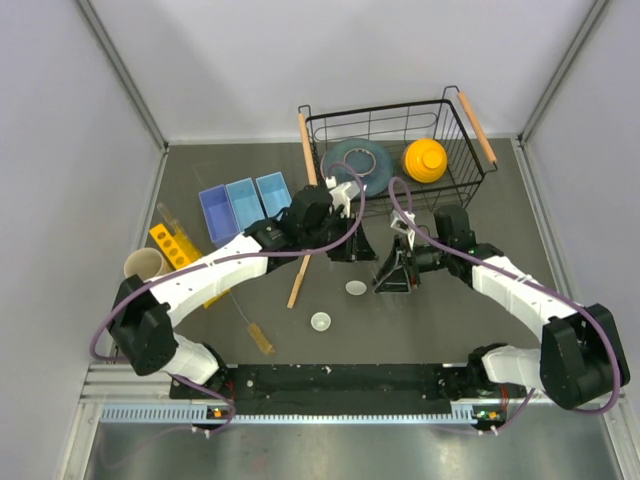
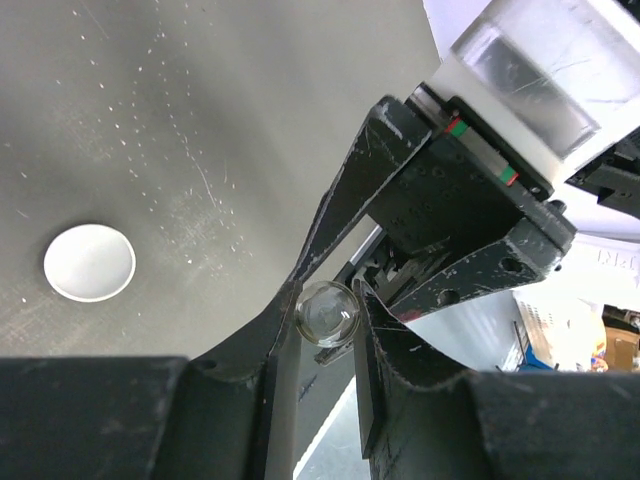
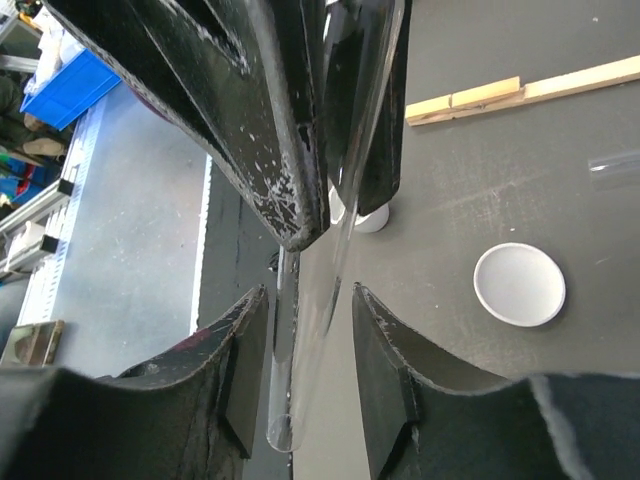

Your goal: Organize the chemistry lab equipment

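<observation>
Scuffed dark table [image 1: 450, 320]; grey walls [image 1: 60, 120]; two white dishes [image 1: 321, 321].

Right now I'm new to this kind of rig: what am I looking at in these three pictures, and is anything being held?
Two robot arms are bolted at the table's near edge. One picture looks down from above them; the other two come from a camera on each wrist. The left gripper has its jaws shut on a clear glass tube, seen end-on in its wrist view. The right gripper faces it, jaws around the tube but apparently wider than it. On the table lie two white dishes, a wooden stick and a wire brush. Three blue bins sit further back.
</observation>
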You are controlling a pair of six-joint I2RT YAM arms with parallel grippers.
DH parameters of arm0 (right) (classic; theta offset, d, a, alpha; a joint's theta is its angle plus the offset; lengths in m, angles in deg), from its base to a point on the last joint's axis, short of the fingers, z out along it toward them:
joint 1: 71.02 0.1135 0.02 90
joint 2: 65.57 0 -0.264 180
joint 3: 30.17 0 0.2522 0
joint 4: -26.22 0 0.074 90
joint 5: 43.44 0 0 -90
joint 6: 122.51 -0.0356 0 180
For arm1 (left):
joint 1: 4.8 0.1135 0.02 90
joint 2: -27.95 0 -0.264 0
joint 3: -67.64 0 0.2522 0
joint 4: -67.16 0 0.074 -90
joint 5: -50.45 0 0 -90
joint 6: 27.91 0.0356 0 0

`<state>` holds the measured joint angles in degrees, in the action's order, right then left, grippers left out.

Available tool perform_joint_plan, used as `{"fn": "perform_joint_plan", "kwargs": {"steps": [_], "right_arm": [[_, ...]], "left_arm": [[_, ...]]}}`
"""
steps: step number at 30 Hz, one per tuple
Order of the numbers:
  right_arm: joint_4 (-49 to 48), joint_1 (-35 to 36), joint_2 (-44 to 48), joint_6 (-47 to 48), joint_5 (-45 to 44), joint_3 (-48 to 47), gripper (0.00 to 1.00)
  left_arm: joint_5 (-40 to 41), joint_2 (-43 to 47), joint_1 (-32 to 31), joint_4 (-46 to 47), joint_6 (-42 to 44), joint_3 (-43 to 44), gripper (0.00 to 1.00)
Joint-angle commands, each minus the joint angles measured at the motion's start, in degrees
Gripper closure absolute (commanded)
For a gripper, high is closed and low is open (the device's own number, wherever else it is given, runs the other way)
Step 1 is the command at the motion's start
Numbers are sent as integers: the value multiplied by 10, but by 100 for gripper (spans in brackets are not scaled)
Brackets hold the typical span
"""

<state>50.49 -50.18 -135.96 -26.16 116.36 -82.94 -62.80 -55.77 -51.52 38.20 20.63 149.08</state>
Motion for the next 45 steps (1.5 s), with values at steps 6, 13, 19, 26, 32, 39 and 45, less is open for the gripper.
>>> {"fn": "perform_joint_plan", "kwargs": {"steps": [6, 13, 19, 26, 32, 39, 45], "right_arm": [[34, 7, 24, 88, 39, -39, 39], [101, 5, 47, 165, 29, -49, 20], [162, -2, 73, 234, 23, -51, 4], [198, -46, 82, 268, 12, -60, 3], [212, -107, 94, 285, -2, -62, 3], [218, -164, 93, 298, -10, -57, 2], [221, -186, 75, 307, -18, -53, 2]], "left_arm": [[8, 44, -5, 12, 4, -11, 83], [53, 81, -4, -19, 28, -25, 83], [79, 141, -5, -24, 30, -68, 83], [130, 228, -4, -53, 42, -109, 83], [202, 330, -3, -117, 54, -141, 83], [273, 423, -2, -193, 66, -162, 83], [324, 469, -1, -247, 83, -157, 83]]}}
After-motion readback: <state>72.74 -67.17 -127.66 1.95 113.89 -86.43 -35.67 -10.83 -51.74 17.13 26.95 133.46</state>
